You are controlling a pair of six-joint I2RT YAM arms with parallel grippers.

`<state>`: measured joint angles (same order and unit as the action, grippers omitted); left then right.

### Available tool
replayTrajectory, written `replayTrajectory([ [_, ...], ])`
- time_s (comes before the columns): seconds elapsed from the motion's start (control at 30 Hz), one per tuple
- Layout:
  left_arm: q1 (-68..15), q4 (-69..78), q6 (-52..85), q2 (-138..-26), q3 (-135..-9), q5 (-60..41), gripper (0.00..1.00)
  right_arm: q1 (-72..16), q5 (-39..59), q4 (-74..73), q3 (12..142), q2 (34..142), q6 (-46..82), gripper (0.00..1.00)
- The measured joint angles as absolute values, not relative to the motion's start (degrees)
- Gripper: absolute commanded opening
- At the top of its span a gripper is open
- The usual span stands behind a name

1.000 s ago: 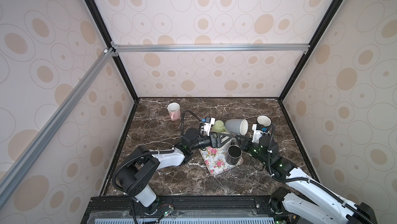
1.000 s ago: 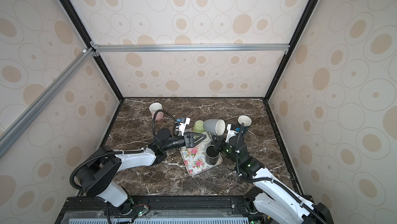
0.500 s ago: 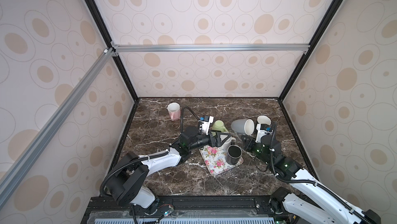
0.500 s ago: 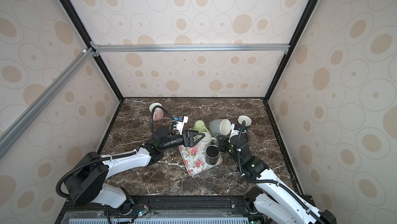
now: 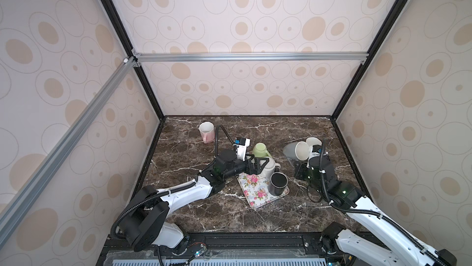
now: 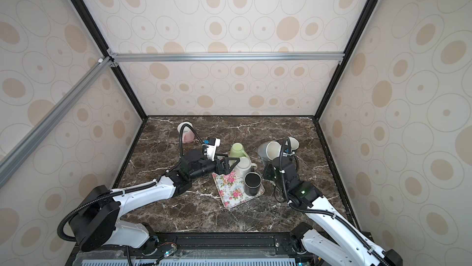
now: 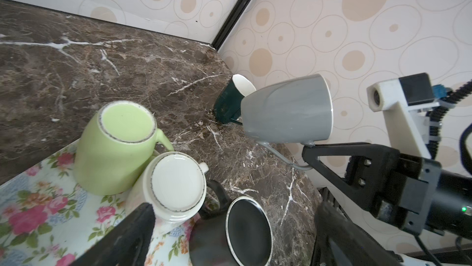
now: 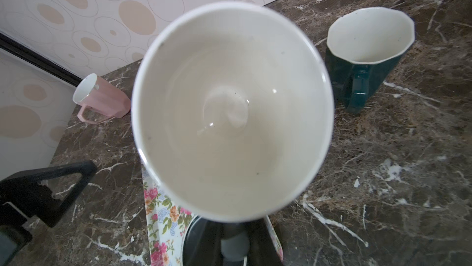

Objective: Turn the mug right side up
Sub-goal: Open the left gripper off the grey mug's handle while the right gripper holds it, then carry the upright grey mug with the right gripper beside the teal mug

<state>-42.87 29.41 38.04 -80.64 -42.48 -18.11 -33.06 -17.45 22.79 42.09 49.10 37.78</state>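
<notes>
**Grey mug mid-flip, right claw on the handle**

Since a second ago the grey mug has drifted right, away from the floral tray. My left gripper has backed off a little to the left.

Both top views: the grey mug hangs on its side, clear of the marble table, between the tray and the dark green mug. My left gripper sits spread wide beside the upside-down white mug and grips nothing. The green mug is bottom-up on the tray too.

Left wrist view: my right gripper is clenched on the grey mug's thin handle. The body is roughly level, rim end toward my right arm.

Right wrist view: I'm staring straight into the white inside of the grey mug, so its mouth faces my own wrist. The dark green mug stands upright near it, and the pink mug is way off by the wall.

My read is that I'm halfway through the flip. Next I need to finish the wrist roll until the rim points up. Then I lower it onto bare marble, staying clear of the dark green mug, and only then let go. With such a skinny handle grip, the mug could swing on me.
</notes>
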Motion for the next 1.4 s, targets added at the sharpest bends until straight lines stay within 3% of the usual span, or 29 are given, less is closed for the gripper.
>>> replayTrajectory([
  [0.67, -42.87, 26.41, 30.02, -71.44, -33.21, -3.99, 0.98, -33.06, -19.92, 29.63, 52.62, 63.7, 33.56, 0.0],
  [1.4, -42.87, 29.17, 27.07, -63.79, -24.49, 2.96, 0.98, -28.95, -21.17, 31.75, 63.16, 81.62, 33.12, 0.0],
])
